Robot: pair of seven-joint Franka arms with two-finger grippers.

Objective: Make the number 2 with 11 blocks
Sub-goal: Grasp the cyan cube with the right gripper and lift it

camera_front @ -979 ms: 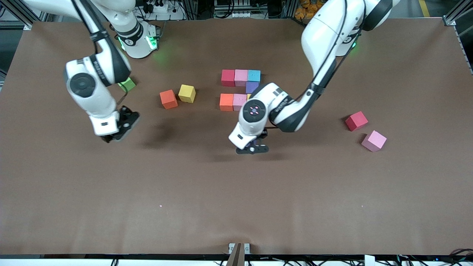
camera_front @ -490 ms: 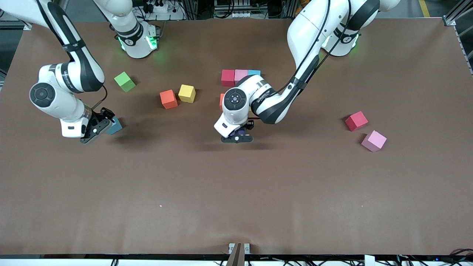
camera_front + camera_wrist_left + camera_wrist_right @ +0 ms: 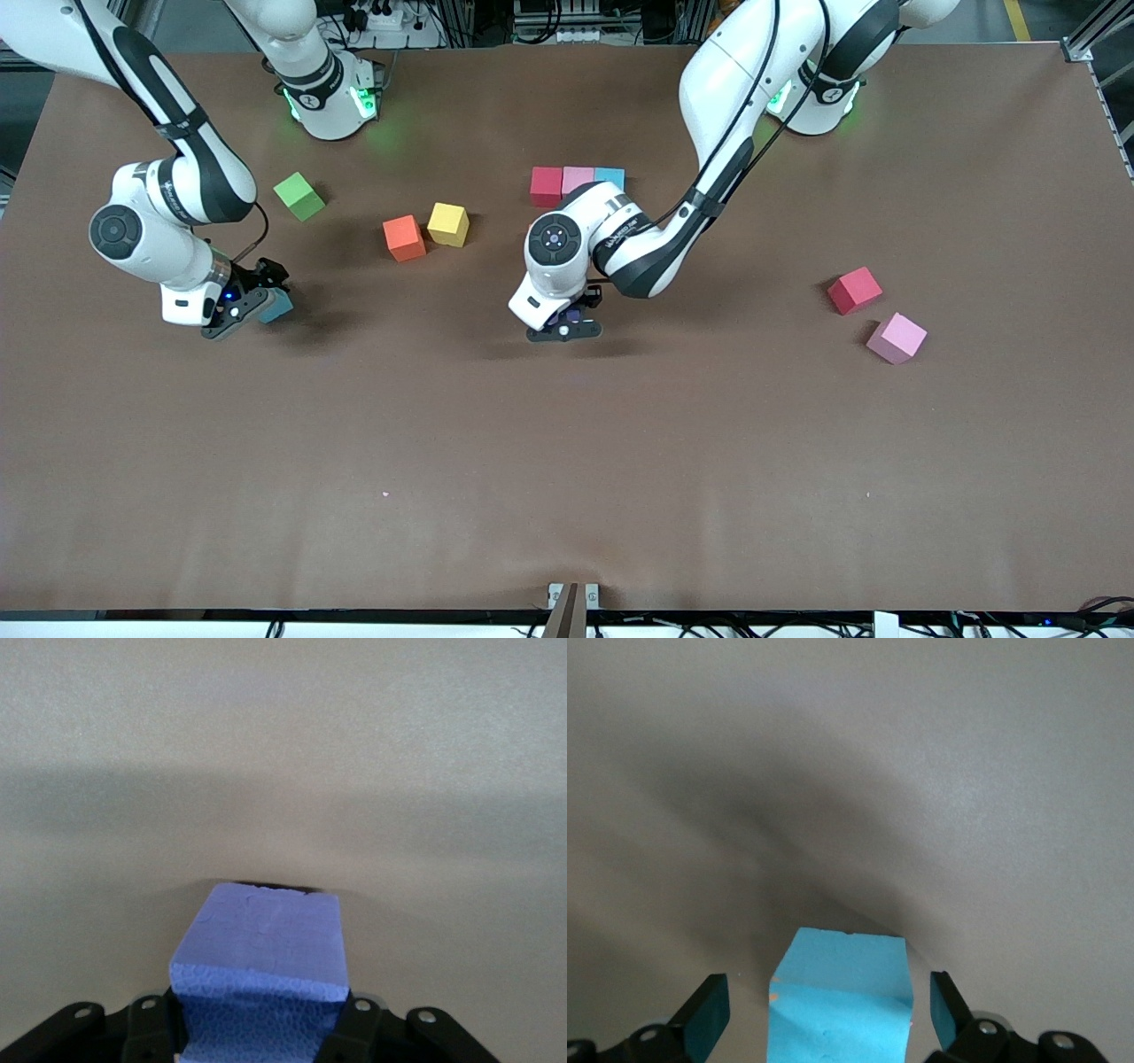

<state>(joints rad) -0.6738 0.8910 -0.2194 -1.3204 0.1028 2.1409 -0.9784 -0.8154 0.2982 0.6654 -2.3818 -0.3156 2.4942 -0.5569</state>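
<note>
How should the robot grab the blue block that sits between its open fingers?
Probably from straight above, pinching two flat, facing sides. The blue block sits flat on the table, and the right gripper already has an open finger on each side of it. The flat sides suit the flat pads. The left gripper is busy, shut on a purple block.

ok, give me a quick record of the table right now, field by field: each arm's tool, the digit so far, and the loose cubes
left tool: shut on the purple cube, just in front of the partly built digit
right tool: open, fingers either side of the blue cube, near the right arm's end
digit so far: top row red cube, pink cube, light blue cube; lower rows hidden by the left arm
loose cubes: orange cube, yellow cube, second red cube, second pink cube
extra: green cube
</note>
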